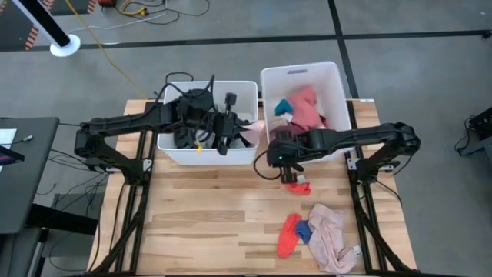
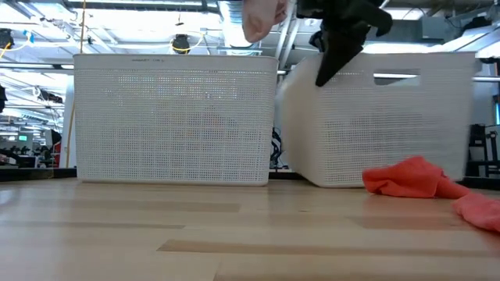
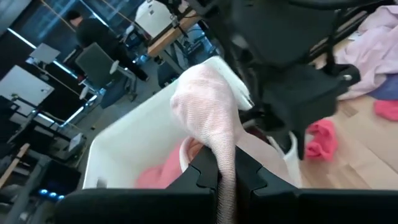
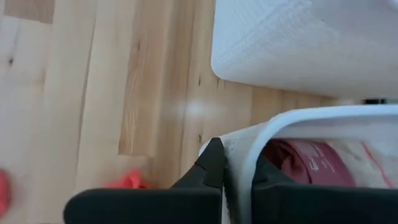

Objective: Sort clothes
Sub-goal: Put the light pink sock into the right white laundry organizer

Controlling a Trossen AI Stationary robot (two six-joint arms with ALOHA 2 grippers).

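Note:
My left gripper [image 3: 225, 180] is over the gap between the two white bins and is shut on a pale pink garment [image 3: 208, 106], which also shows in the high view [image 1: 257, 125]. My right gripper [image 4: 239, 171] is at the near left corner of the right bin [image 1: 338, 77] and is shut on its rim. The right bin holds pink [image 1: 307, 108] and teal [image 1: 284, 106] garments. The left bin [image 1: 171, 146] holds black garments. Coral [image 1: 298, 185], red [image 1: 288, 235], blue [image 1: 304, 231] and pale pink [image 1: 330, 238] garments lie on the table. My left gripper pinches the pale pink garment between its two fingers at a narrow bunched part [image 3: 227, 165]. The rest of the cloth bulges out beyond the fingertips, lifted clear above the bins' rims. My right gripper holds the right bin's rim [image 4: 261, 134] near the near left corner, with one finger [image 4: 211, 165] outside the wall and one [image 4: 268, 177] inside. The fingers come from above, pointing down. The bin's base rests on the table.
The two bins stand side by side at the table's far edge with a narrow gap between them. A coral garment [image 2: 410, 178] lies just in front of the right bin. The wooden table's near left part [image 1: 200, 223] is bare.

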